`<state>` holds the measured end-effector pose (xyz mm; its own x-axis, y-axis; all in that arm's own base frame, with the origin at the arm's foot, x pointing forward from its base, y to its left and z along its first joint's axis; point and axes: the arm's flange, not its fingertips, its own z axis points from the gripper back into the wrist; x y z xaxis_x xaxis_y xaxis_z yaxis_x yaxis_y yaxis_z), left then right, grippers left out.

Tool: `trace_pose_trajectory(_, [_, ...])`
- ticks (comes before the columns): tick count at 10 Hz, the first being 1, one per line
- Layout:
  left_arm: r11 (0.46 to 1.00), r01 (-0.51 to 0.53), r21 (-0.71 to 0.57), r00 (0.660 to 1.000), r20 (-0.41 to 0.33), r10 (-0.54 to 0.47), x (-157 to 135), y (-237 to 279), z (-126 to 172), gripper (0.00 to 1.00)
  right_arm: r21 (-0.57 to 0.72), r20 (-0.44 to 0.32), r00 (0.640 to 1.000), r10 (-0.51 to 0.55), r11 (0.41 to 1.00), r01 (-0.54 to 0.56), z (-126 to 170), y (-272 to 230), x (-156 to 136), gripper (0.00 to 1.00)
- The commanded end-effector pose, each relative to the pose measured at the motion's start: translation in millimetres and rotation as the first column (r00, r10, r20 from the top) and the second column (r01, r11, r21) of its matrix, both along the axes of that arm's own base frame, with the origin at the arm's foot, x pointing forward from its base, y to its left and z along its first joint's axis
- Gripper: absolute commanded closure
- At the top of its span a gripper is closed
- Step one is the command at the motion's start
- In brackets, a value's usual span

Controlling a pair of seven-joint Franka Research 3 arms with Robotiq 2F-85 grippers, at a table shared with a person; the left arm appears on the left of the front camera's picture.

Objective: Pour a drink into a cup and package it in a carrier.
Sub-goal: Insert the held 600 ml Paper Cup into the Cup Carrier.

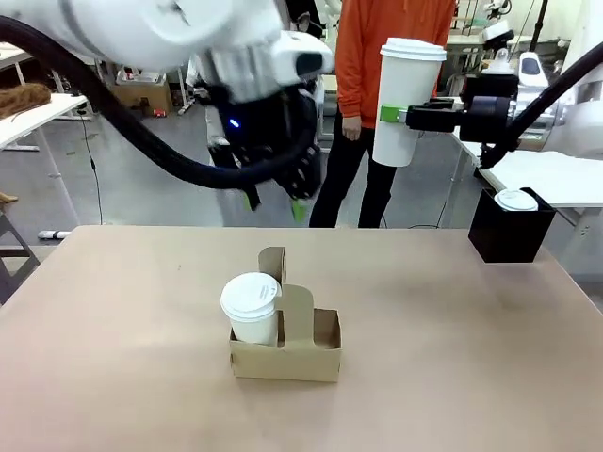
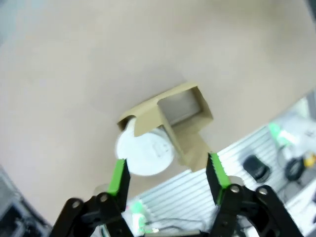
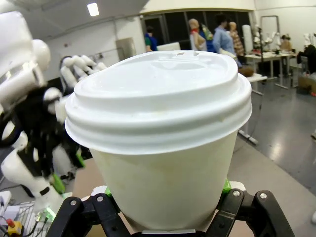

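Observation:
The brown cardboard carrier (image 1: 311, 353) stands mid-table with a white lidded cup (image 1: 252, 306) upright in its left pocket; the right pocket is empty. My left gripper (image 1: 275, 205) hangs open well above it, apart from the cup. The left wrist view looks down between the green pads (image 2: 117, 175) at the cup's lid (image 2: 144, 150) and the carrier (image 2: 185, 111). High at the right, my right gripper (image 1: 400, 115) is shut on a second white lidded cup (image 1: 407, 94), held upright; this cup (image 3: 163, 148) sits between the right gripper's (image 3: 165, 217) pads. The drink is hidden under the lids.
A black box (image 1: 509, 235) with a white lid (image 1: 515, 200) on top stands at the table's far right edge. A person in an orange top (image 1: 396, 47) stands behind the table. The table's left half and front are bare.

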<state>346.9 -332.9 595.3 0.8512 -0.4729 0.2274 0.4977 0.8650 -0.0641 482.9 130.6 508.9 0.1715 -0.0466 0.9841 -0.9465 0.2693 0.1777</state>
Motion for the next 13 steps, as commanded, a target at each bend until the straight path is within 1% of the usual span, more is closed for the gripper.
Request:
trace_pose_trajectory(1, [0.955,0.291,-0.063,0.957,0.009,-0.291,7.2,64.3,2.7,0.0,0.008,0.073,0.988,0.134,0.991,-0.135,-17.9,-9.1,10.3,0.19])
trace_pose_trajectory(2, [0.923,0.375,-0.087,0.927,0.043,-0.373,7.4,93.1,7.1,0.0,0.014,0.07,0.972,0.224,0.974,-0.225,-38.1,-4.7,1.7,0.19])
trace_pose_trajectory(3, [0.893,0.438,-0.1,0.897,0.11,-0.428,1.3,113.2,4.5,0.0,-0.003,0.066,0.956,0.287,0.958,-0.288,-58.8,1.7,-7.9,0.19])
trace_pose_trajectory(4, [0.868,0.488,-0.095,0.866,0.174,-0.468,0.6,125.0,0.4,0.0,-0.023,0.059,0.943,0.328,0.945,-0.328,-72.2,8.4,-8.5,0.19])
trace_pose_trajectory(5, [0.841,0.54,-0.034,0.829,0.199,-0.523,1.3,134.3,-7.1,0.0,-0.038,0.069,0.935,0.349,0.937,-0.347,-86.9,15.9,-10.9,0.19])
trace_pose_trajectory(6, [0.822,0.57,-0.003,0.794,0.257,-0.55,-6.8,147.0,-12.7,0.0,-0.034,0.09,0.931,0.354,0.935,-0.353,-101.9,28.9,-20.5,0.19])
trace_pose_trajectory(7, [0.833,0.551,-0.049,0.802,0.307,-0.512,-3.4,151.9,-14.4,0.0,-0.062,0.05,0.938,0.344,0.938,-0.341,-108.6,34.1,-20.4,0.21])
trace_pose_trajectory(8, [0.929,0.369,0.036,0.879,0.312,-0.362,-4.7,141.6,-20.2,0.0,-0.031,0.043,0.938,0.345,0.939,-0.344,-98.2,22.1,-17.6,0.21])
trace_pose_trajectory(9, [0.84,0.543,-0.001,0.817,0.235,-0.527,1.7,148.8,-4.8,0.0,-0.031,0.043,0.938,0.345,0.939,-0.344,-98.2,22.1,-17.6,0.21])
trace_pose_trajectory(10, [0.84,0.543,-0.001,0.817,0.235,-0.527,1.7,148.8,-4.8,0.0,-0.031,0.043,0.938,0.345,0.939,-0.344,-98.2,22.1,-17.6,0.21])
trace_pose_trajectory(11, [0.868,0.496,0.006,0.833,0.279,-0.478,-0.2,149.7,-12.0,0.0,-0.038,0.035,0.936,0.351,0.936,-0.349,-110.9,28.2,-19.8,0.27])
trace_pose_trajectory(12, [0.847,0.531,0.004,0.81,0.292,-0.509,-0.2,164.1,-21.3,0.0,-0.018,0.071,0.913,0.401,0.916,-0.4,-125.8,40.9,-27.2,0.21])
trace_pose_trajectory(13, [0.819,0.57,-0.063,0.794,0.3,-0.529,6.8,182.0,-31.3,0.0,-0.02,0.113,0.897,0.428,0.903,-0.429,-134.9,49.5,-33.6,0.21])
